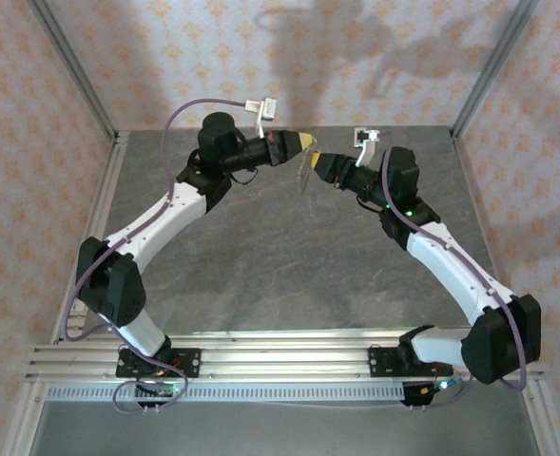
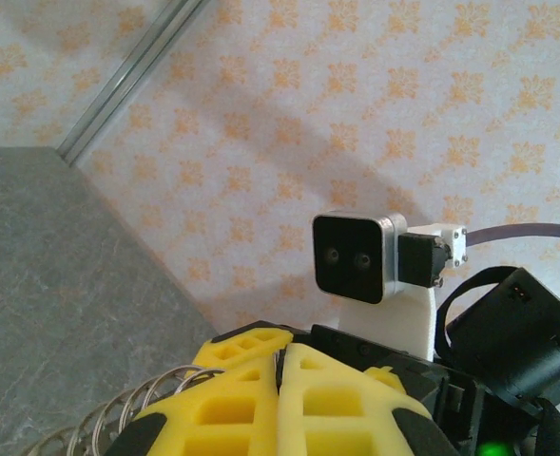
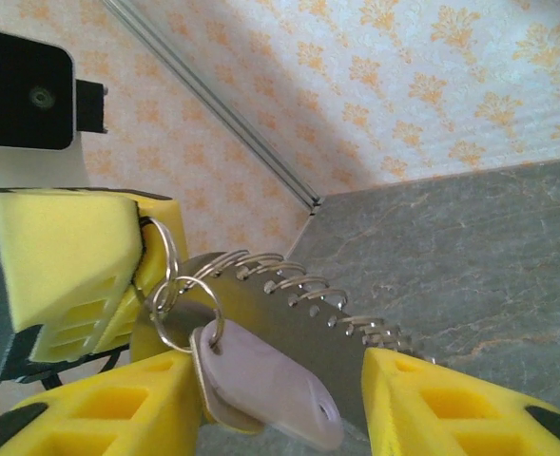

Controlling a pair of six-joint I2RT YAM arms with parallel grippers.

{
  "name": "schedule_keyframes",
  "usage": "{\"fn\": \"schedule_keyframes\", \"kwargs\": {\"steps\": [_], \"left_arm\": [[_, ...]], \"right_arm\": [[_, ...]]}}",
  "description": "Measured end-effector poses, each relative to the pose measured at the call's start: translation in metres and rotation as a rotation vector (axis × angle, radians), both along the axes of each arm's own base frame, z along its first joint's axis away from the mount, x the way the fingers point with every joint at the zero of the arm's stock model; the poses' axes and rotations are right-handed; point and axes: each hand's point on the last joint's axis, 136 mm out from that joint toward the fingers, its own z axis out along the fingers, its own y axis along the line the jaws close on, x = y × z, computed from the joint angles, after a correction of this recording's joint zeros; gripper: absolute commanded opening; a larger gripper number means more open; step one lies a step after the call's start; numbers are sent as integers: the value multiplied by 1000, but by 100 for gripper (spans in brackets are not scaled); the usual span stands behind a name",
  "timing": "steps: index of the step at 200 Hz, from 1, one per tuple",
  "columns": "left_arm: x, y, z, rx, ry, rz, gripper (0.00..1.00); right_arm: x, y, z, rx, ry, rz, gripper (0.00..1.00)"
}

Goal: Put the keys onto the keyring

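Both arms meet in the air above the counter (image 1: 260, 266).
- Left gripper (image 2: 281, 370): jaws closed, pinching the wire of the keyring (image 3: 308, 285) at the pad edge. The coiled stretch trails off to one side.
- Right gripper (image 1: 322, 163): jaws spread, nothing held.
- The key (image 3: 270, 389) dangles between the right jaws on a small split ring (image 3: 221, 313). This ring looks linked to the loop beside the left pad, but the join is not clear.

Risks, as judged:
- The pinch on thin wire is shallow, so a tug from the right jaws closing on the key could pull the loop free and drop everything onto the counter.
- The free-swinging key may twist aside as the jaws close.
- The coil could snag a finger.
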Motion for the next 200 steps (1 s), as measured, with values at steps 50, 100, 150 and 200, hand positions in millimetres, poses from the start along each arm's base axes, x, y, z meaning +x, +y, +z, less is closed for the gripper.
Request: {"fn": "schedule_keyframes", "kwargs": {"steps": [50,100,150,200], "left_arm": [[0,0,0,0,0,0,0],[0,0,0,0,0,0,0],[0,0,0,0,-1,0,0],[0,0,0,0,0,0,0]], "right_arm": [[-1,2,-2,-11,-2,12,25],[-10,11,1,-19,-11,70,0],[-14,14,0,-23,-5,93,0],[-22,21,-2,-27,5,135,0]]}}
